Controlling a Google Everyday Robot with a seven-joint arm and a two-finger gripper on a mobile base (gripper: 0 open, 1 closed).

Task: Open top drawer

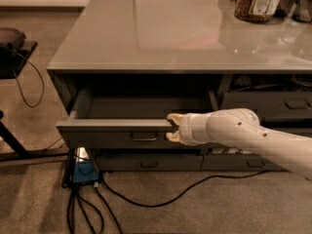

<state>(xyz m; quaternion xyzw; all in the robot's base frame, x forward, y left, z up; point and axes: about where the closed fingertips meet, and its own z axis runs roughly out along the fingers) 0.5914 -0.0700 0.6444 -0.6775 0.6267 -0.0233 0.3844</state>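
The top drawer [105,130] is a wide dark grey drawer under the left part of the counter, pulled partly out so its grey inside floor [141,106] shows. Its small pull handle [144,137] sits at the middle of the front panel. My gripper [171,127] comes in from the right on a white arm [243,133]. Its two pale fingers [173,117] straddle the front panel's top edge just right of the handle, one above the rim and one on the panel face, starting to open.
The grey glossy countertop [161,33] carries a jar [257,3] at the back right. A shallower drawer [148,162] lies below, narrower drawers [285,104] to the right. A blue device [85,172] and cables lie on the carpet. A black stand [14,48] is at the left.
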